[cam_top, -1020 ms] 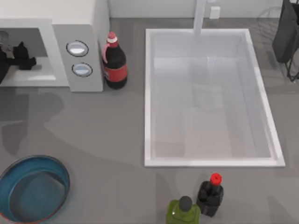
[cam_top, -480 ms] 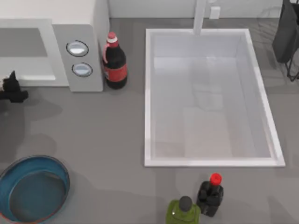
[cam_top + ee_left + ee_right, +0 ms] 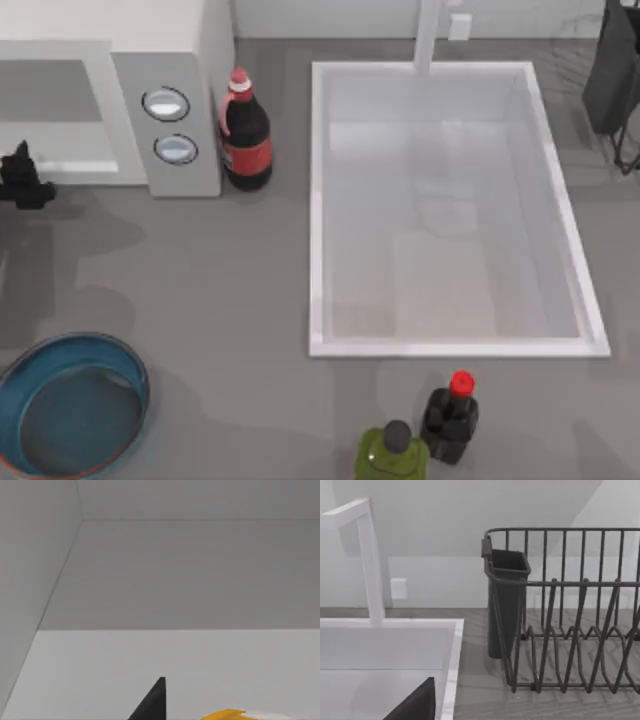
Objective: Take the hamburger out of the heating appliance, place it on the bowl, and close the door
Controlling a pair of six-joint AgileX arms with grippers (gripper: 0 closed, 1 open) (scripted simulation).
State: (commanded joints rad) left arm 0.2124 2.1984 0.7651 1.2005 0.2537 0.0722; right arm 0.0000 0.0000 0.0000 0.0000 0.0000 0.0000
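Since a second ago left hand (image 3: pixel 22 180) has started back into the heating appliance (image 3: pixel 110 95) at its mouth, grip state unclear, hamburger (image 3: pixel 235 714) just beside its finger; extraction step, next carry to bowl (image 3: pixel 70 405) at tabletop's near-left corner.

No writing can be read anywhere. The cola bottle (image 3: pixel 245 135) beside the microwave (image 3: pixel 170 110) wears a red label band, but no letters or brand show on it. The microwave's two knobs (image 3: pixel 166 103) carry no numbers or marks, and the dark bottle (image 3: pixel 450 418) and green bottle (image 3: pixel 392 455) are blank.
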